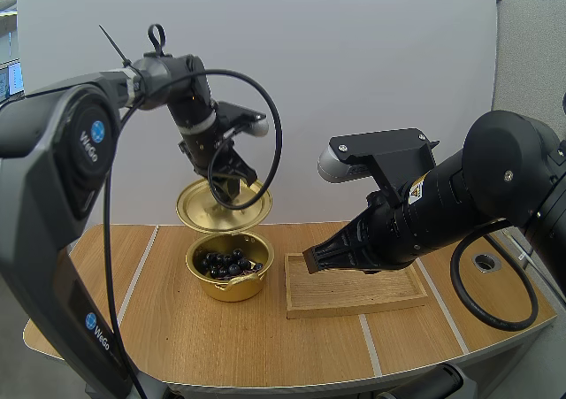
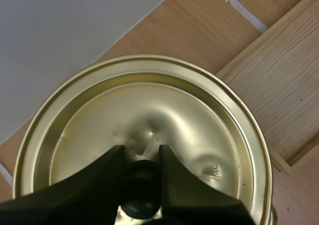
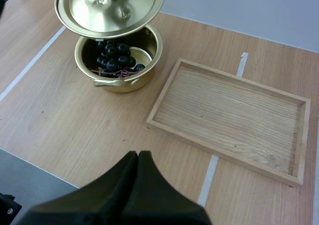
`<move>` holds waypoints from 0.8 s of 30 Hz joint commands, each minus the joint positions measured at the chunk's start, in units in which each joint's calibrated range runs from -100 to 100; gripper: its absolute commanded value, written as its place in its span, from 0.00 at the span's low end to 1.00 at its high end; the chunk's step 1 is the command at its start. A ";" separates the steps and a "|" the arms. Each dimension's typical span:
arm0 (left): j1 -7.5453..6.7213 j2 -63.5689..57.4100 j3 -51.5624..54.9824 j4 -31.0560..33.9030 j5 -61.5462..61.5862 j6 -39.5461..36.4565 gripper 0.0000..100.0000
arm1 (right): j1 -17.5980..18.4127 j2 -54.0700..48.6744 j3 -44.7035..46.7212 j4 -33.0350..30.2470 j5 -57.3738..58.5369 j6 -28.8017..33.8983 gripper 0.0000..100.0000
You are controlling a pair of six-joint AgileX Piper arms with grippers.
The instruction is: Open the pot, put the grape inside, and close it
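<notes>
One lid (image 1: 223, 206), pinched by its knob (image 2: 142, 185) in the left claw (image 1: 221, 185), hangs tilted just above the pot (image 1: 232, 289) holding the grapes (image 1: 228, 263), at nine o'clock of the tray (image 1: 354, 293): level it, centre on rim, lower gently; right claw (image 1: 311, 259) closed, empty.

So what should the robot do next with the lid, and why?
Probably lower the lid onto the pot. The left fingers pinch the lid's knob, the lid hangs in the air over the open pot, and the grapes already lie inside, so closing seems all that's left.
</notes>
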 commanded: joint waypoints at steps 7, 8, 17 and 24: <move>-0.15 10.29 2.72 -1.81 -11.33 0.49 0.00 | -0.17 -0.65 0.12 0.20 0.00 -0.30 0.00; -0.15 11.08 2.72 -1.94 -11.30 0.59 0.00 | -0.17 -0.65 0.12 0.20 0.00 -0.30 0.00; -0.15 14.23 2.82 -2.93 -12.35 1.31 0.00 | -0.17 -0.65 0.12 0.20 0.00 -0.30 0.00; -0.08 14.23 2.82 -2.53 -9.18 1.31 0.00 | -0.17 -0.65 0.12 0.20 0.00 -0.30 0.00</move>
